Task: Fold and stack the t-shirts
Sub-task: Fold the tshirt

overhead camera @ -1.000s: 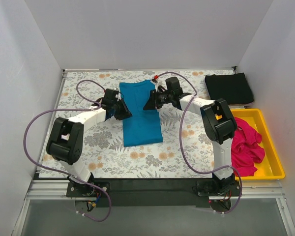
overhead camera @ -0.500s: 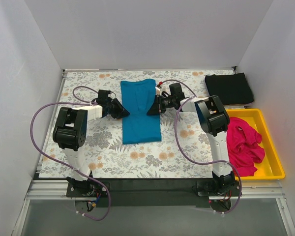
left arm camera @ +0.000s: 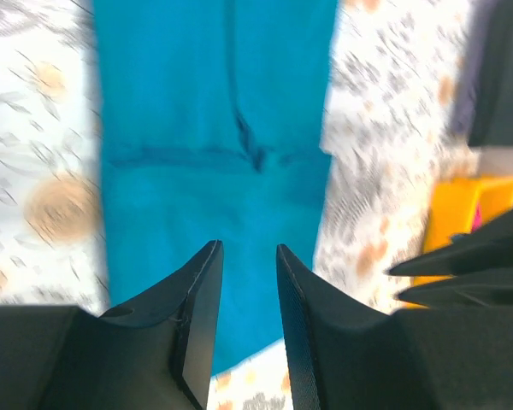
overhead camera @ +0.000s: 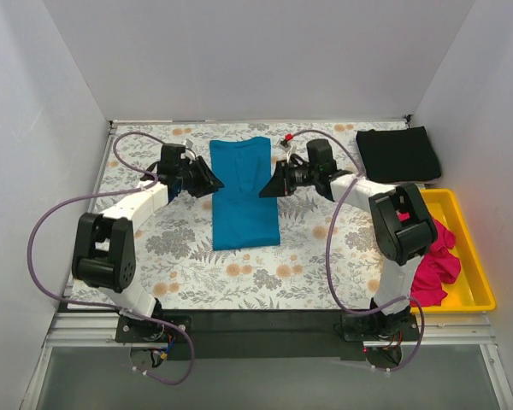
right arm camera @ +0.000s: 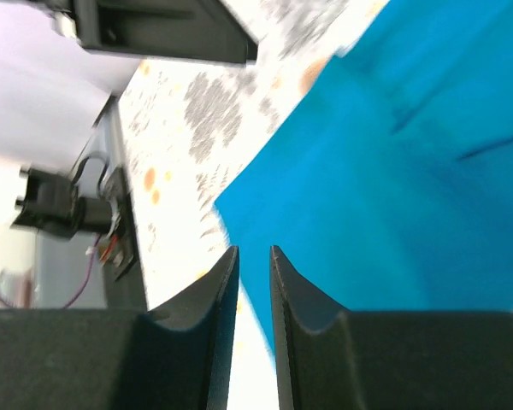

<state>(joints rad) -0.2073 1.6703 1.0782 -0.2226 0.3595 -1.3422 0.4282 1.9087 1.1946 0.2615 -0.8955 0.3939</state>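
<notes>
The teal-blue t-shirt lies flat on the floral mat, folded into a long narrow strip. My left gripper hovers at its left edge, jaws a little apart and empty; in the left wrist view the teal shirt fills the space beyond the fingers. My right gripper hovers at the shirt's right edge, jaws narrowly apart and empty, over the teal shirt. The black t-shirt lies folded at the back right. The magenta-pink t-shirt is bunched in the tray.
The yellow plastic tray stands at the right edge of the mat. White walls close in the left, back and right. The floral mat shows around the shirts. Purple cables loop off both arms.
My left gripper has shifted slightly toward the far end along the teal shirt's edge, my right gripper has risen and drawn slightly right, and both arms' elbows have swung outward. The shirts have not moved.
</notes>
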